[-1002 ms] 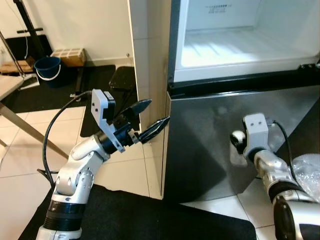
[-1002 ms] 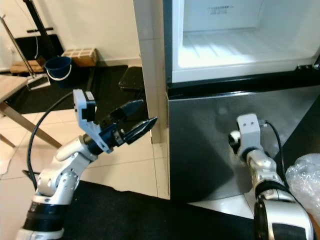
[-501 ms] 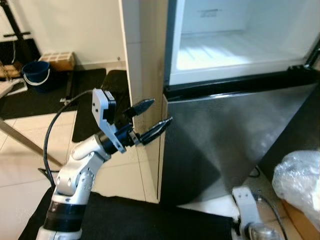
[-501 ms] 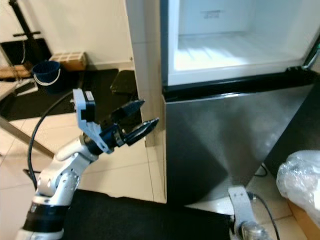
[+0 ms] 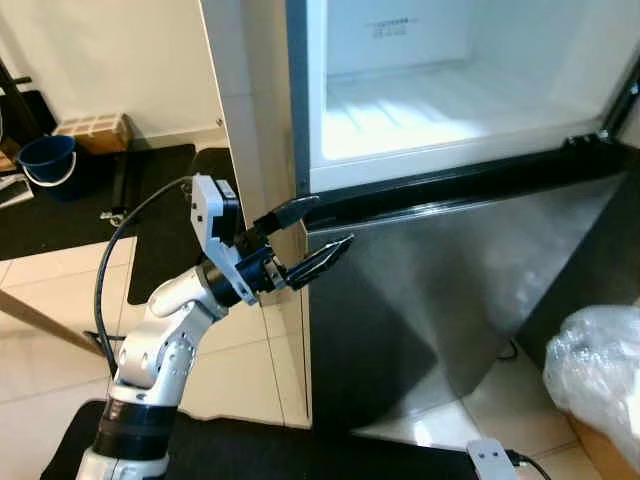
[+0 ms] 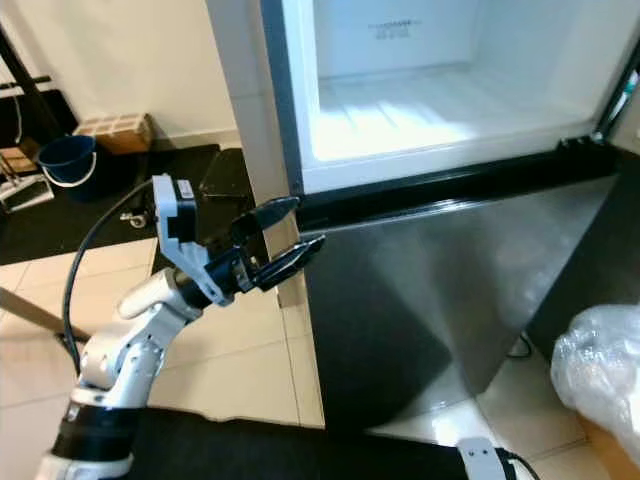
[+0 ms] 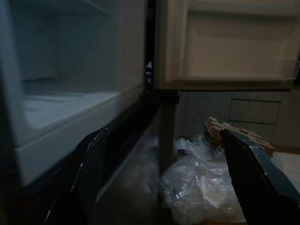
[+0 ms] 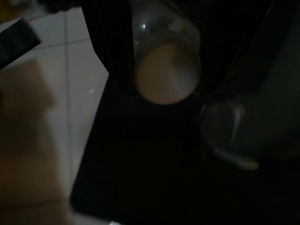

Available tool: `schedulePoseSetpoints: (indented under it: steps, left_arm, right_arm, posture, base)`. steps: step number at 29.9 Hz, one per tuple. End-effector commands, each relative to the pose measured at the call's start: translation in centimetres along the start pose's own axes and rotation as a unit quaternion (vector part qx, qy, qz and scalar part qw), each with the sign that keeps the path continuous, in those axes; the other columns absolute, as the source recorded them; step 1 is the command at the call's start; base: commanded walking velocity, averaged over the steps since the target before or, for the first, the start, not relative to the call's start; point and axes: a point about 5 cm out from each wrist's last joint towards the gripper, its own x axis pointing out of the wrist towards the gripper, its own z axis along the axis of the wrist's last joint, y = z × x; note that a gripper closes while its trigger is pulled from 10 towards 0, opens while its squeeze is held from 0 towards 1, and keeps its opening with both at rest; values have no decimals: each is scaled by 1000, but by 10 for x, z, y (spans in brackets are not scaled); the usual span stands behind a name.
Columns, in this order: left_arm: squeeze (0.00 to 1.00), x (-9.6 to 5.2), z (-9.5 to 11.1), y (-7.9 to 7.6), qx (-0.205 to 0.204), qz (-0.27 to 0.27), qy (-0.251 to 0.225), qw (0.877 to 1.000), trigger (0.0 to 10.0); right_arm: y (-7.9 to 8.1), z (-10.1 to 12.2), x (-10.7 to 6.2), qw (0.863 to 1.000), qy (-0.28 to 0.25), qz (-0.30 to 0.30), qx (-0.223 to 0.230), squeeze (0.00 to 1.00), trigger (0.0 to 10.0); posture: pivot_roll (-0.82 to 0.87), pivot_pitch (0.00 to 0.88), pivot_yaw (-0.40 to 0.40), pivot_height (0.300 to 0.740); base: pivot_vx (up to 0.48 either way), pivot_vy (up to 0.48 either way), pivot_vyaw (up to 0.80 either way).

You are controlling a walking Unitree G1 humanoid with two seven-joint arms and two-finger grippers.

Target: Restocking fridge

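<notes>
The fridge (image 5: 450,270) stands in front of me with its upper compartment (image 5: 430,100) open, white and lit, its shelf bare. The steel lower door is closed. My left gripper (image 5: 332,222) is open and empty, fingertips at the fridge's left front corner, just under the black strip below the open compartment. In the left wrist view its fingers (image 7: 93,164) frame the fridge front and the swung-out upper door (image 7: 225,47). In the dark right wrist view a clear bottle (image 8: 166,70) with a white end sits between the right gripper's fingers. The right wrist (image 5: 490,460) hangs low.
A crinkled clear plastic bag (image 5: 595,365) over a cardboard box lies on the floor at the right. A blue bucket (image 5: 45,160) and a small carton (image 5: 95,130) stand at the far left by the wall. Black mats lie on the tiled floor.
The view has swung, so the fridge sits further left. My right arm has dropped from in front of the lower door to the bottom edge. The left gripper stays open, now against the fridge corner.
</notes>
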Motion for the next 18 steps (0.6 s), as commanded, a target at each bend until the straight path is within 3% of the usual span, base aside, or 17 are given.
schedulePoseSetpoints:
  steps: [1,5,11,14,16,17,18]
  left_arm:
    - [0,-1,-2,0,-10,4,-1,1000,10000]
    - [0,1,-4,-5,-13,-15,0,1000,10000]
    - [0,2,-6,-7,-13,-20,7,1000,10000]
    - [0,2,-6,-5,-22,-10,1,1000,10000]
    - [0,2,-6,-5,-22,-10,1,1000,10000]
    - [0,2,-5,-5,-18,-14,1,1000,10000]
    - [0,2,-5,-6,-17,-17,1,1000,10000]
  right_arm:
    - [6,2,1,1000,-3,7,1,0,10000]
    - [0,11,0,1000,-17,-2,1,0,10000]
    - [-11,27,-1,999,-45,-21,10,0,10000]
    - [-23,40,-4,996,-70,-45,20,0,10000]
    - [-23,40,-4,996,-70,-45,20,0,10000]
    - [-47,66,-12,989,-116,-88,29,0,10000]
    - [-57,78,-16,985,-137,-105,32,0,10000]
  posture:
    - [-2,0,25,740]
    - [-2,0,25,740]
    - [-7,0,23,740]
    - [-6,0,23,740]
    - [-6,0,23,740]
    - [-5,0,22,740]
    - [-5,0,22,740]
  base:
    - [0,0,0]
    - [0,-67,0]
    - [0,-444,0]
    - [0,0,0]
    - [0,0,0]
    - [0,0,0]
    - [0,0,0]
